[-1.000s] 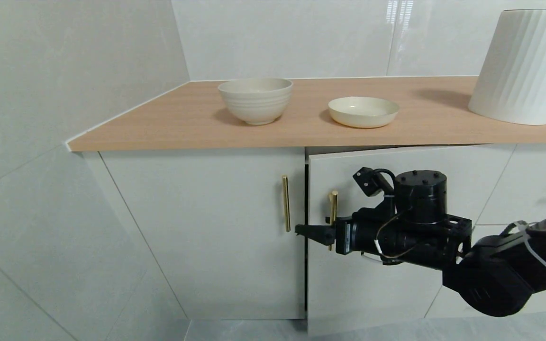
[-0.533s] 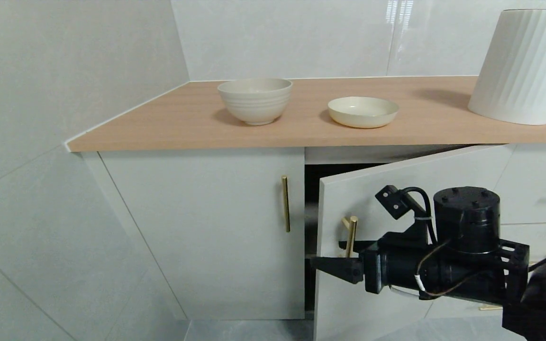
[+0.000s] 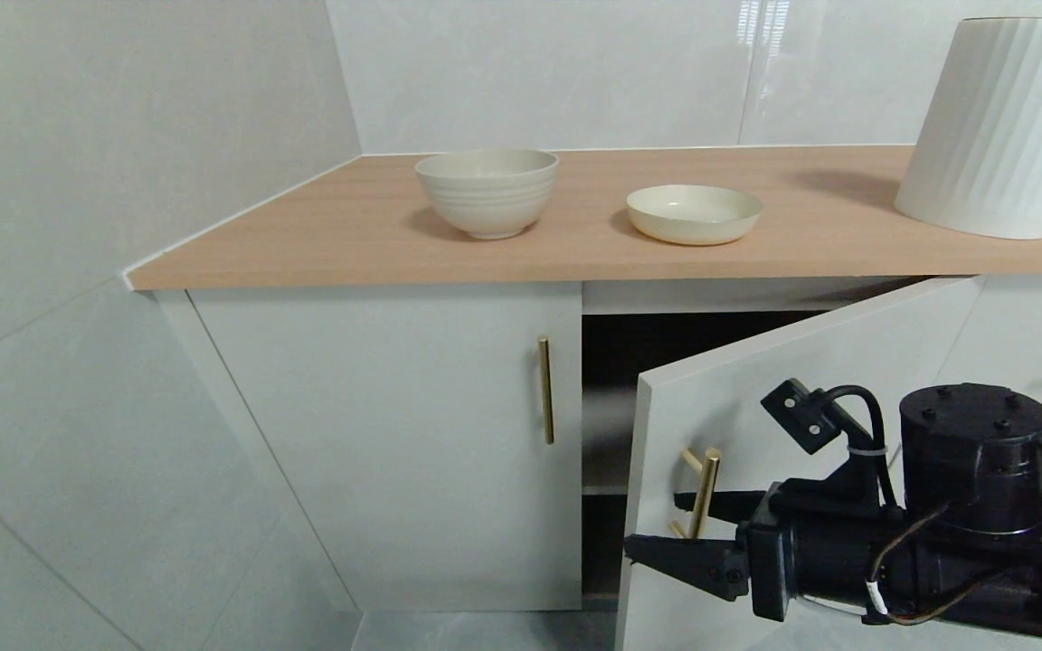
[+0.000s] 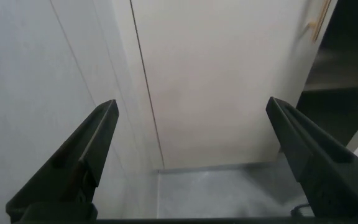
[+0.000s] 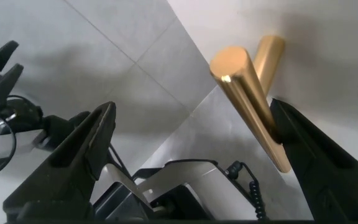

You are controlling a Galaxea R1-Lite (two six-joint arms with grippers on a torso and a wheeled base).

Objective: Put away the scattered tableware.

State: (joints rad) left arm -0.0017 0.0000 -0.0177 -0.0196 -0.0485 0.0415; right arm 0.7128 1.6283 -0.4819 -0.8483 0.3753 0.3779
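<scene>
Here, right end effector (image 3: 657, 523), jaws spread, straddles the handle (image 3: 705, 488) of the ajar cabinet door (image 3: 801, 362); left end effector (image 4: 191, 102) spread wide, empty.

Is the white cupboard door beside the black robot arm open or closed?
Partly open: the white cabinet door angles out from its frame, exposing a dark interior, with the right gripper at its gold bar handle.

Walls (image 3: 123, 136): I see pale glossy tiles, meeting in a corner.
Floor (image 3: 467, 633): grey, tiled.
Counter (image 3: 322, 244): wooden top over white cabinets (image 3: 376, 434).
</scene>
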